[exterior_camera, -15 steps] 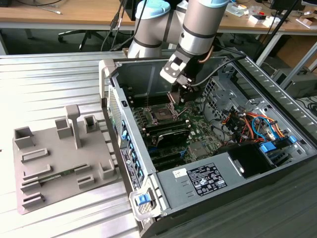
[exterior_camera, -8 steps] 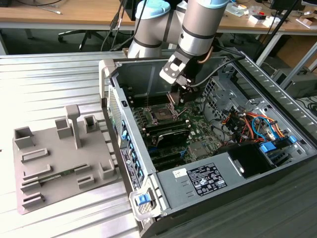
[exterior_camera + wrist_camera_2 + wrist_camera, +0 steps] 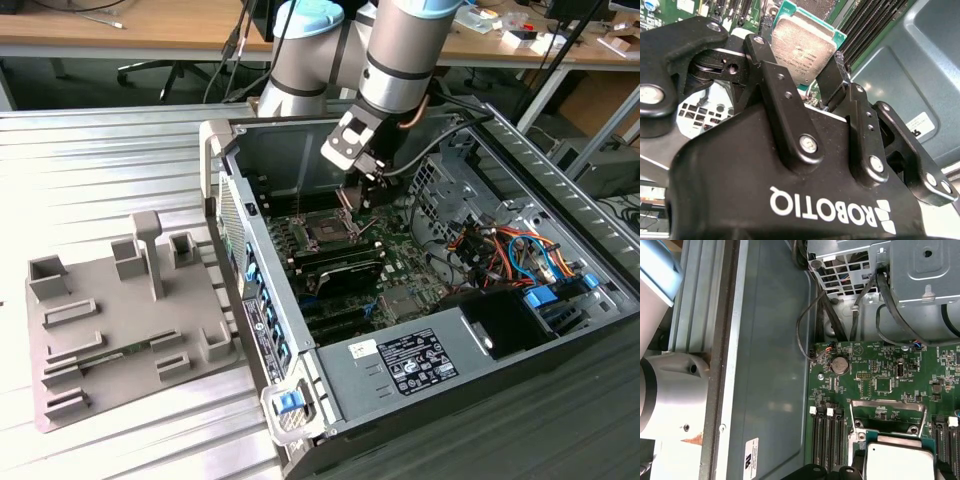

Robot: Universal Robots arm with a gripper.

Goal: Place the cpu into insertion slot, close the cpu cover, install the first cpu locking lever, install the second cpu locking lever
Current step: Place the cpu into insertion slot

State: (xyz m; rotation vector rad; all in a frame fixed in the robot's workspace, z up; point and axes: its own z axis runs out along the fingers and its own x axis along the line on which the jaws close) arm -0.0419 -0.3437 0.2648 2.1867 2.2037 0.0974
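Two fingers [image 3: 774,85] of the claw [image 3: 797,52] pinch the cpu [image 3: 802,45], silvery top upward.

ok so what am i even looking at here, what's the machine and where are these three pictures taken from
It is a grey robot arm with a black two-fingered pincer at its end, reaching into an open computer case that lies on a ribbed metal table. The exterior view comes from a camera standing off the arm and takes in the whole scene. Both wrist views come from cameras riding on the arm, looking into the case at the green circuit board. On the table, at the exterior view's left, sits a grey holder tray. The pincer is shut on the cpu, a small square chip with a silvery top, held over the board.
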